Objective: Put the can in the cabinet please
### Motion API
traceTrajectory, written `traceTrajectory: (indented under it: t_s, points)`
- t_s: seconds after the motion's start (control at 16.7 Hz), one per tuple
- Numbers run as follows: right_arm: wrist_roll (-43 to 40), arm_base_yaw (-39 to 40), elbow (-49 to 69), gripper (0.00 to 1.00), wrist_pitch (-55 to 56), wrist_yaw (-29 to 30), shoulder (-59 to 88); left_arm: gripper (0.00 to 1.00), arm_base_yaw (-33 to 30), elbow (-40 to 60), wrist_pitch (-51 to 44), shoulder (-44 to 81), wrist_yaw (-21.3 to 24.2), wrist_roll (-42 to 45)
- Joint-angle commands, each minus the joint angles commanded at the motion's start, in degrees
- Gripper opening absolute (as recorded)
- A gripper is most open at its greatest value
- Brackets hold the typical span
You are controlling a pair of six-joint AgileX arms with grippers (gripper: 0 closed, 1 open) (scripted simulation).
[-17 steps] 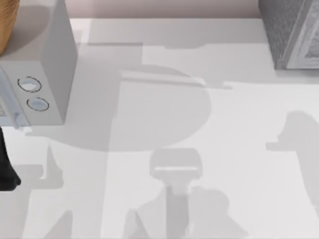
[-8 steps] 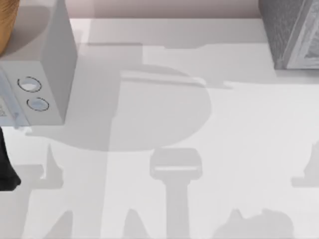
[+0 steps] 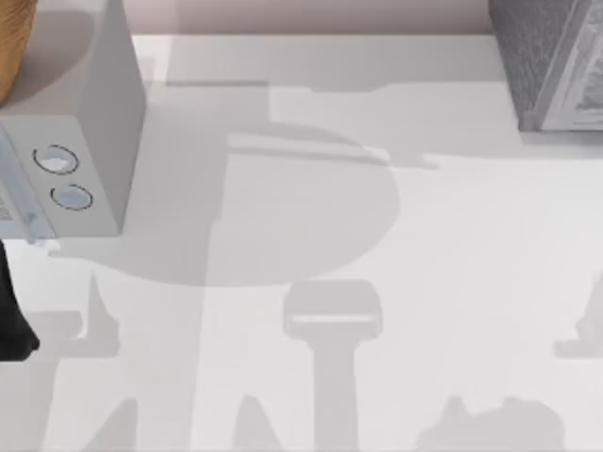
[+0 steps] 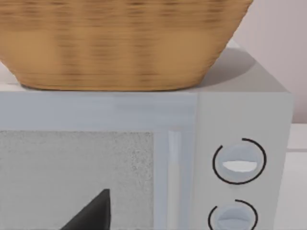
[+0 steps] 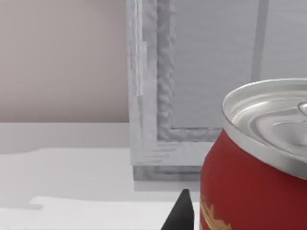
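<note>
The can (image 5: 249, 167) is red with a silver lid and sits very close in the right wrist view. My right gripper (image 5: 235, 220) is not yet shut on the can, and one dark fingertip (image 5: 183, 213) lies just left of it. Just beyond the can stands the cabinet (image 5: 192, 72), dark grey and speckled with a lighter framed panel. In the top view the cabinet (image 3: 551, 61) is at the table's far right corner. My left arm (image 3: 11, 315) is parked at the table's left edge. A dark part of my left gripper (image 4: 93, 215) hangs in front of the pale box.
A pale box with two round dials (image 3: 66, 174) stands at the far left, carrying a woven basket (image 4: 120, 43). The white table (image 3: 311, 226) carries only arm shadows across its middle. A pinkish wall runs along the back.
The right arm's shadow slid from the table's right middle down to the front right edge. In the last half second it barely shifted. The left arm stayed still.
</note>
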Motion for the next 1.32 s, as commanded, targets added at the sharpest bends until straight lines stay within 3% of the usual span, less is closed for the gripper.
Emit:
traceTrajectory:
  t_s: [0.48,1.32]
  points:
    - [-0.38,1.14,16.19,0.00,-0.62,1.78,7.81,1.00,0.00,0.00,0.00,0.00,0.00,0.00]
    - [0.94,7.08,65.09,0.00,-16.77,7.21,50.97,1.00,0.00,0.00,0.00,0.00,0.00,0.00]
